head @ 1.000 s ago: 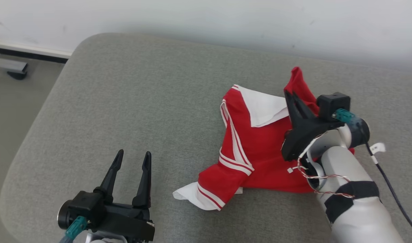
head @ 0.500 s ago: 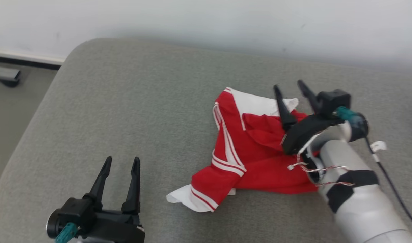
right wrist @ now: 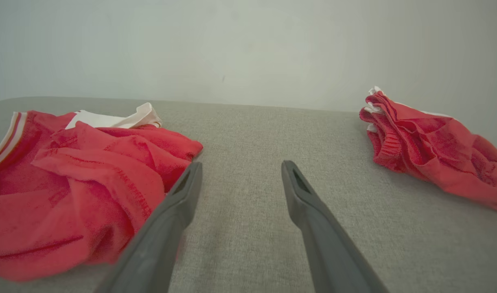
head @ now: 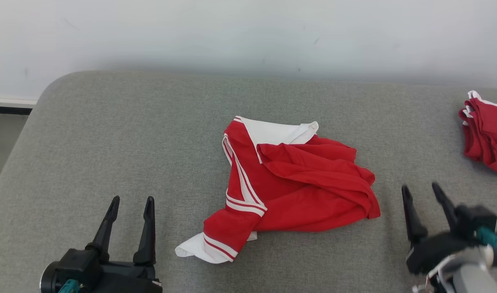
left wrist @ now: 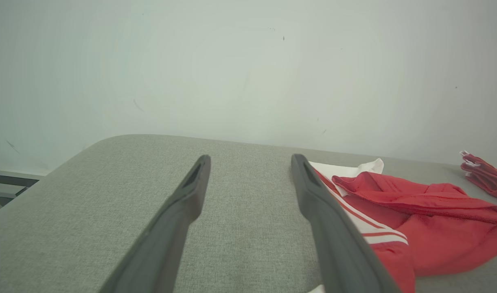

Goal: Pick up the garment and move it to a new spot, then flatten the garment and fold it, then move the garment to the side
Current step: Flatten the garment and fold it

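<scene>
Grey padded surface [head: 110, 142] across the whole foreground, pale wall [head: 232, 32] behind. Nearest, at left: left gripper [head: 132, 199], fingers spread, holding nothing, well apart from the cloth. Nearest, at right: right gripper [head: 420, 187], likewise spread and empty, near the right edge of the garment [head: 297, 183]. Mid-surface between them: that garment, red with white trim, crumpled, one sleeve trailing near-left, folds heaped over the body. Farther right: second red pile [head: 486, 130], well apart. Seemingly at the flattening step — relocation apparently done, nothing spread yet. Next, probably: reach in with the right gripper alone, pinch the garment's near-right corner.
</scene>
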Controlling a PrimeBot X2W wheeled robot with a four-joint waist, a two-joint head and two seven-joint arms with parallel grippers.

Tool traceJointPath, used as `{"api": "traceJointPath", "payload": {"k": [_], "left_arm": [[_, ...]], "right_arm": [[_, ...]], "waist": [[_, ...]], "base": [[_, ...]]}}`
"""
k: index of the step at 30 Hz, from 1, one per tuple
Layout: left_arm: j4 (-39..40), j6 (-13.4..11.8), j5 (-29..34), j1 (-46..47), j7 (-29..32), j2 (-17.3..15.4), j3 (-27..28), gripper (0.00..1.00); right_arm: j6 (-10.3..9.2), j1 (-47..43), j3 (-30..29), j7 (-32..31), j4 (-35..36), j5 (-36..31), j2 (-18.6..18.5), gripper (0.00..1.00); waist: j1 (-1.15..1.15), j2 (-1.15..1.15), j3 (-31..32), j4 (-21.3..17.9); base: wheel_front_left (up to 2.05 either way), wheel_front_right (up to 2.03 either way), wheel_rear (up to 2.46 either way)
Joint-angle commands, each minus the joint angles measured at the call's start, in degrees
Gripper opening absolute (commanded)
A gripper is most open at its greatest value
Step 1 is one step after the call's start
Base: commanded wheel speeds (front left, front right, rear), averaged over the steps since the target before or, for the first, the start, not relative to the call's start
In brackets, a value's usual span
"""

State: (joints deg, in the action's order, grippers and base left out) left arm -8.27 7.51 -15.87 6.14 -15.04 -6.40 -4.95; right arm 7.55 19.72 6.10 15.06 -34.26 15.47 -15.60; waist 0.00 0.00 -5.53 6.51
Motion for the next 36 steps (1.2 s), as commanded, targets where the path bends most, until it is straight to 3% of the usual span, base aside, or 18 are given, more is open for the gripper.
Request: {"api": "traceJointPath", "payload": {"k": [1,5,11,18,19,21,28,32,36], "left_arm": [[0.20,-0.05,0.35,-0.77,-0.19,-0.29,0.12,1.00],[0.49,-0.05,0.30,-0.78,-0.19,-0.50,0.38,1.00],[0.17,-0.05,0.28,0.10,-0.19,-0.75,-0.40,1.00],[-0.24,-0.05,-0.12,0.07,-0.19,-0.84,-1.17,1.00],[-0.31,-0.05,-0.10,0.06,-0.19,-0.87,-1.19,1.00],[-0.50,-0.05,-0.14,-0.12,-0.19,-0.91,-1.24,1.00],[-1.14,-0.05,0.39,-2.16,-0.19,-0.73,-0.85,1.00],[-1.31,-0.05,0.52,-3.51,-0.19,-0.37,-0.60,1.00],[-1.32,-0.05,0.64,-4.06,-0.19,-0.04,-0.80,1.00]], "right_arm": [[-0.15,-2.06,-0.58,-0.28,1.12,-0.52,0.46,1.00],[-0.15,-8.42,-2.50,-2.53,5.60,-1.60,2.14,1.00],[-0.15,-10.91,-1.94,-5.45,8.93,-2.85,4.35,1.00],[-0.15,-7.49,1.12,-8.71,4.17,-3.96,3.71,1.00],[-0.15,-6.88,1.50,-8.79,2.91,-4.01,3.57,0.49],[-0.15,-5.57,2.05,-7.91,1.02,-3.38,3.44,0.00],[-0.15,-5.42,4.69,-5.20,-0.92,-1.15,3.09,0.00],[-0.15,-8.73,6.22,-5.56,4.61,-0.26,2.36,0.00],[-0.15,-14.23,6.39,-9.06,14.76,0.25,1.46,0.00]], "waist": [[0.00,0.00,-0.01,-0.23],[0.00,0.00,-0.45,-0.43],[0.00,0.00,-0.80,0.25],[0.00,0.00,-1.07,2.11],[0.00,0.00,-1.02,2.28],[0.00,0.00,-0.75,2.52],[0.00,0.00,1.54,1.38],[0.00,0.00,3.15,-0.62],[0.00,0.00,4.17,-2.53]], "base": [[0.00,0.00,0.00],[0.00,0.00,0.00],[0.00,0.00,0.00],[0.00,0.00,0.00],[0.00,0.00,0.00],[0.00,0.00,0.00],[0.00,0.00,0.00],[0.00,0.00,0.00],[0.00,0.00,0.00]]}}
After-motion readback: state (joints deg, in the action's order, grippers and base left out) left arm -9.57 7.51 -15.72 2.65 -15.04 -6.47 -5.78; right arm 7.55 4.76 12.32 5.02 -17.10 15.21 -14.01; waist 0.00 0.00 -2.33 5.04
